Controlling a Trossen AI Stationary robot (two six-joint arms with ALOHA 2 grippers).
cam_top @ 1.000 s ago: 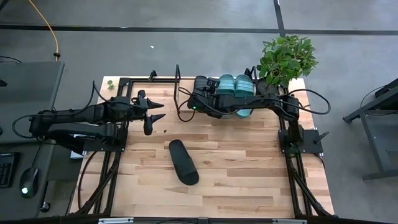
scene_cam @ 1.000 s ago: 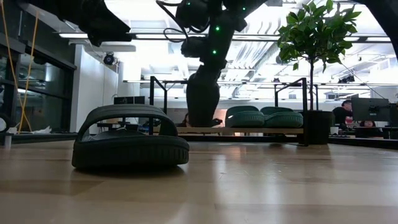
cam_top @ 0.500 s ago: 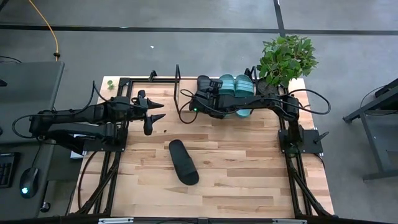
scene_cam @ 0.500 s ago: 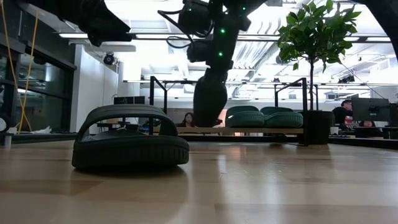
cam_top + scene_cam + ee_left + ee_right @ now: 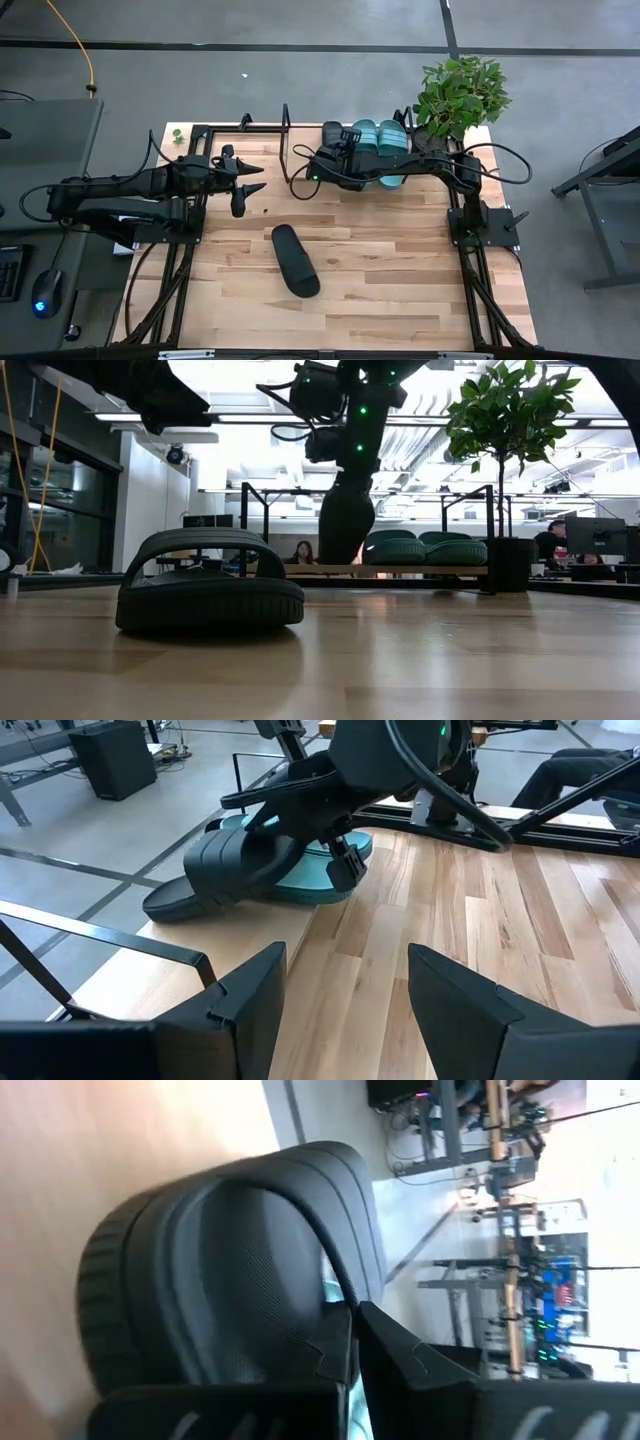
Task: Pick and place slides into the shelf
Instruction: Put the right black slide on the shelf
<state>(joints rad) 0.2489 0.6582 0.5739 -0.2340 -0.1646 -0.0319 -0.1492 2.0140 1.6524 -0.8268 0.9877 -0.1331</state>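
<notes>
One black slide (image 5: 295,260) lies sole-down in the middle of the table, large in the low view (image 5: 210,588). Two teal slides (image 5: 378,137) stand side by side on the shelf (image 5: 400,570) at the far edge. My right gripper (image 5: 336,152) is over the shelf's light board (image 5: 225,960), shut on the second black slide (image 5: 230,870), just left of the teal pair. My left gripper (image 5: 258,178) hovers open over the table's left part, touching nothing. My right gripper pinches the black slide by the edge of its wide strap (image 5: 335,1295), with one finger (image 5: 340,1355) on the strap's inner side and one outside. It comes slanting down from the table's right. The slide is tilted beside a teal slide (image 5: 320,880); whether its low end (image 5: 165,902) touches the board cannot be told.
A potted plant (image 5: 460,92) stands at the shelf's right end. Black tube framing (image 5: 180,270) runs along the table's left and right sides. Bare wood lies between the shelf and the loose black slide. People sit in the room beyond the table (image 5: 300,550).
My right gripper has carried the black slide along the shelf toward the table's right, closer to the teal slides, and stayed shut on it. The left arm and the slide on the table have kept still.
</notes>
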